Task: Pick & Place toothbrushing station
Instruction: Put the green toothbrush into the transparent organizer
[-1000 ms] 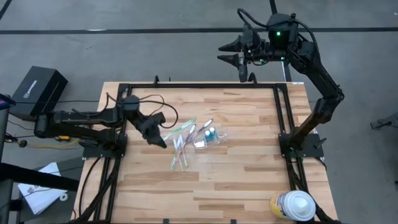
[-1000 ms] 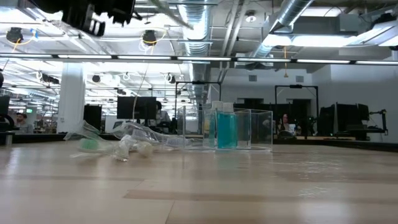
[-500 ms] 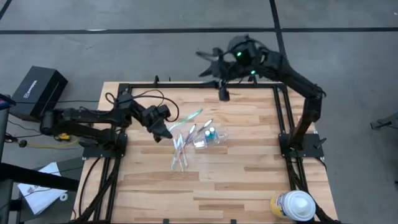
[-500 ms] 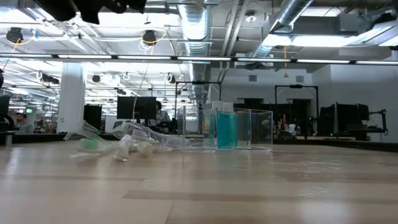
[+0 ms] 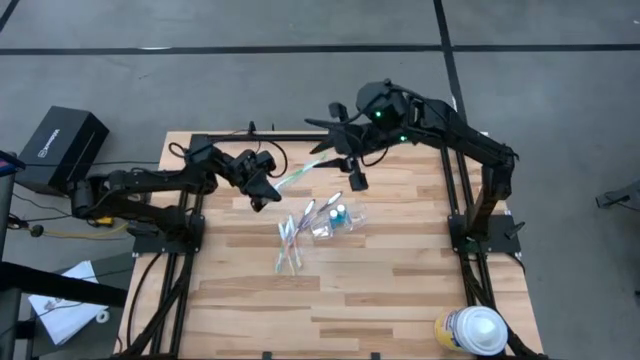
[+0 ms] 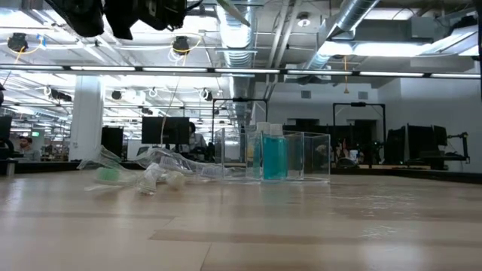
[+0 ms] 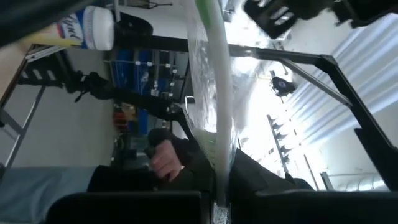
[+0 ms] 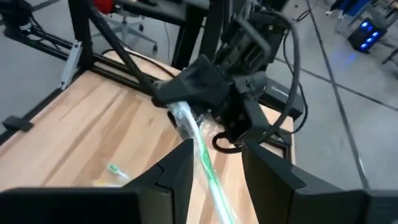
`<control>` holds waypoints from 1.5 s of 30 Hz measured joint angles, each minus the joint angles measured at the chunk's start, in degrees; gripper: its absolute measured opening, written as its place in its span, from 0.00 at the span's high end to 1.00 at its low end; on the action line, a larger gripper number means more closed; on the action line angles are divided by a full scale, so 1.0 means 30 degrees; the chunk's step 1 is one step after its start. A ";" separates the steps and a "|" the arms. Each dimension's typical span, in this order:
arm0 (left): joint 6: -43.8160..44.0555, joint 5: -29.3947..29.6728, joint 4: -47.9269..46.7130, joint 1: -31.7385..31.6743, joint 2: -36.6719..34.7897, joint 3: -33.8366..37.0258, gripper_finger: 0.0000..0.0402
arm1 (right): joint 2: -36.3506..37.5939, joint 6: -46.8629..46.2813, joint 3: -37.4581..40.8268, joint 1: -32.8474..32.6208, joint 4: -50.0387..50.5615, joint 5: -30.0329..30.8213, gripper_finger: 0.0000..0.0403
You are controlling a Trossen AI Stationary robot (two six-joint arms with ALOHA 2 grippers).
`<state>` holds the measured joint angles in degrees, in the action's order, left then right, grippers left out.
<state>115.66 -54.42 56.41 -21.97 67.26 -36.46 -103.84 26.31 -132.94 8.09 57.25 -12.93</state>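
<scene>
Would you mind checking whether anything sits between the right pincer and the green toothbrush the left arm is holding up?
Nothing visible does. The left pincer is shut on the wrapped green toothbrush, whose free end reaches in between the open fingers of the right pincer. Only clear air lies around it above the table.

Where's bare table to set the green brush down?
Free: the wood between the toothbrush pile and the near edge, left of the round container; also the strip right of the clear cup. Crowded: table centre, and the far edge where both grippers meet over the green toothbrush.
</scene>
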 joint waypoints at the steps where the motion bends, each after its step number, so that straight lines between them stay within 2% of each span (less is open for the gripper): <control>1: 0.0007 0.0008 0.0003 -0.0009 0.0000 -0.0195 0.98 | -0.0240 0.0005 -0.0052 -0.0132 -0.0172 0.0244 0.69; 8: -0.0048 0.0004 0.0093 0.0040 0.0124 -0.1327 0.98 | -0.1180 -0.0141 0.0045 -0.0863 0.0079 0.0760 0.69; 10: -0.0203 0.0008 0.0135 0.0040 0.0099 -0.1459 0.98 | -0.1618 -0.0134 -0.0059 -0.1067 -0.0883 0.1097 0.69; 21: -0.0408 -0.0040 0.0093 0.0866 0.0102 -0.1466 0.98 | -0.2082 -0.0782 -0.0562 -0.1089 -0.0916 0.1341 0.69; 35: -0.0415 -0.0030 0.0285 0.0870 0.0102 -0.1466 0.98 | -0.2061 -0.1292 -0.0562 -0.1103 -0.0759 0.1275 0.69; 45: -0.0264 -0.0118 0.0462 0.0878 0.0108 -0.1473 0.98 | -0.3000 -0.1292 -0.0562 -0.1203 -0.0430 0.1287 0.69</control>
<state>114.86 -54.78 57.79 -19.33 67.59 -40.88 -112.83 22.44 -134.63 4.48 55.96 -9.07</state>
